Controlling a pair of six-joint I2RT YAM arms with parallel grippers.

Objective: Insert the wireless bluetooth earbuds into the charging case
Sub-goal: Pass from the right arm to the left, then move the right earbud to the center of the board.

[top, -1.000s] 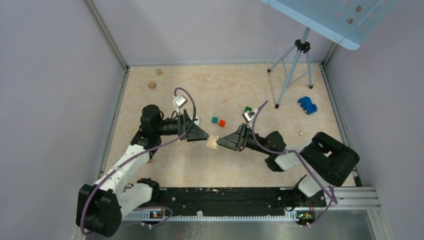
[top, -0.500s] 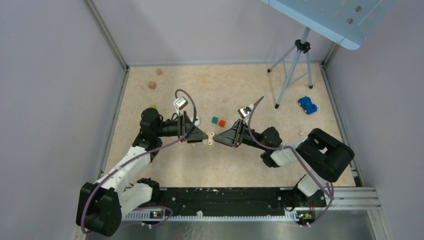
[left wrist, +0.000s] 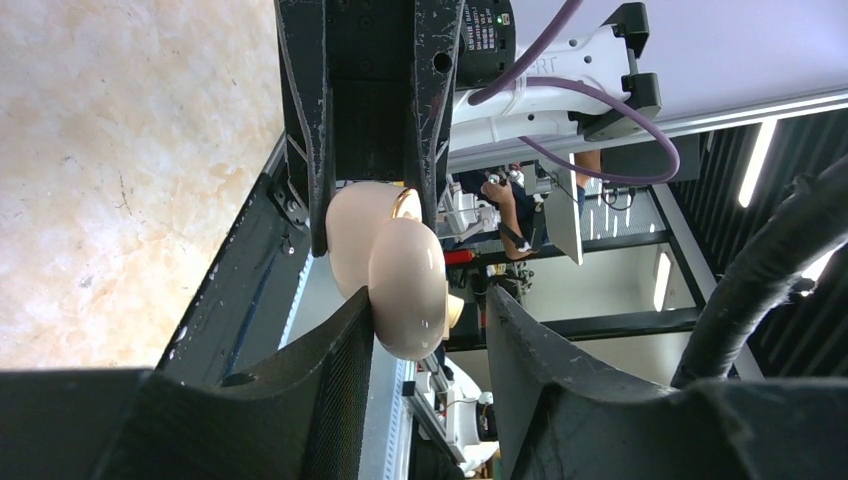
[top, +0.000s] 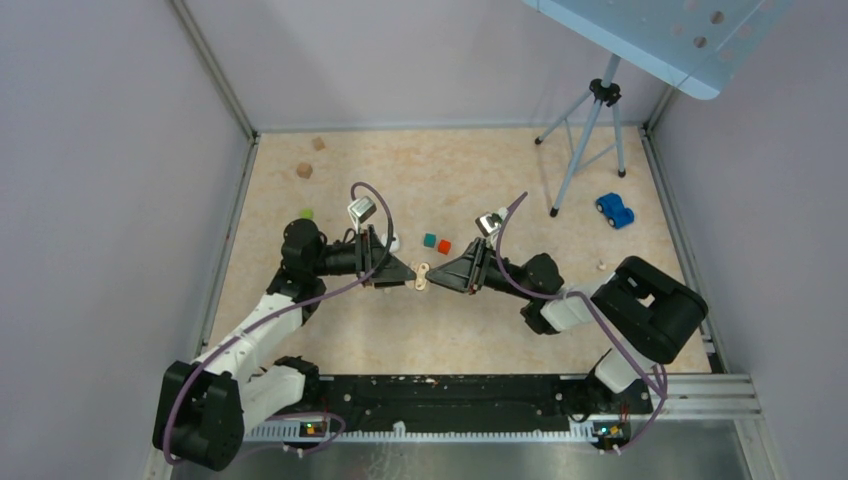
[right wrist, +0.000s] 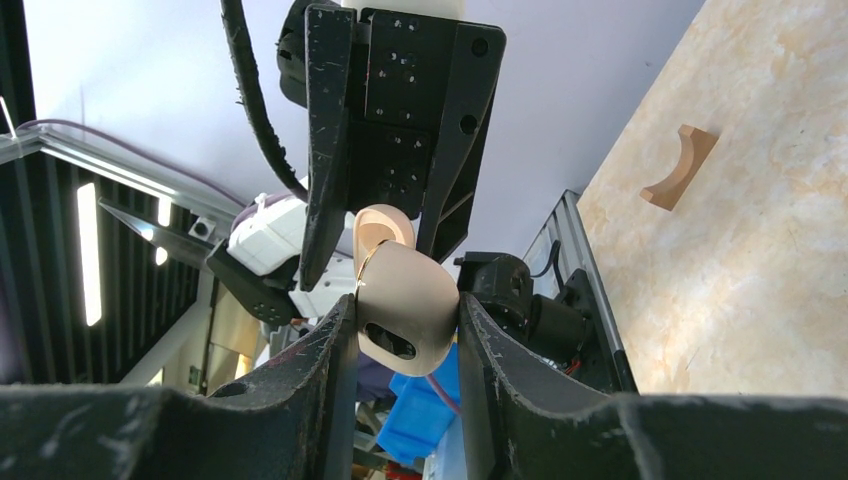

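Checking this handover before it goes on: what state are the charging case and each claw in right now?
charging case: hinged open, both halves showing.
right claw: shut on one half of the charging case.
left claw: open, its jaws on either side of the other half, with a gap visible on one side.
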